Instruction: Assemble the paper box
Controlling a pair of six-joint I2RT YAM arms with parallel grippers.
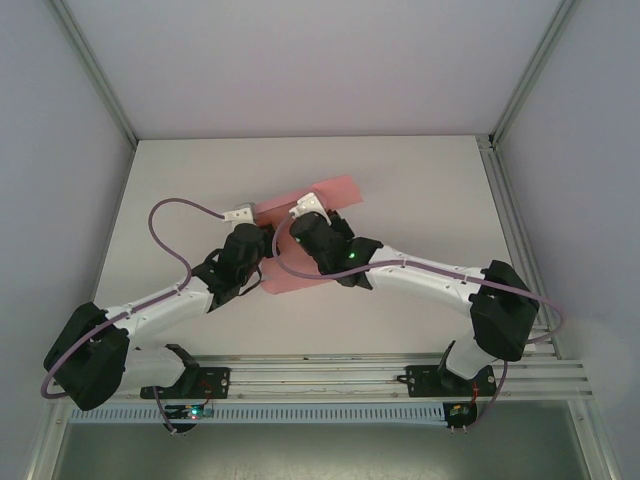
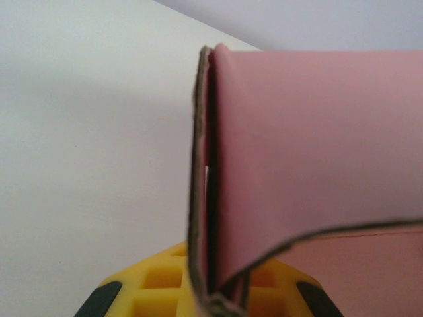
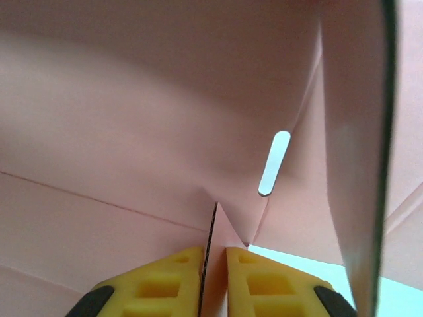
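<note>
Top external view: the paper box (image 1: 335, 192), a pink half-folded sheet, is at the middle of the table (image 1: 430, 190), between both arms. The left gripper (image 2: 211, 297) is clenched on a doubled panel edge, and the right gripper (image 3: 215, 281) is slightly open around a thin flap, probably so that each side can steady the fold. Both arms reach inward, with the wrists low and close together.

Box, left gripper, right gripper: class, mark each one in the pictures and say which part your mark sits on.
box (image 1: 338, 188), top view, far pink flap.
left gripper (image 2: 213, 292), left wrist view, midway between its yellow fingertips, at the pinched edge.
right gripper (image 3: 213, 274), right wrist view, midway between its yellow fingertips.
</note>
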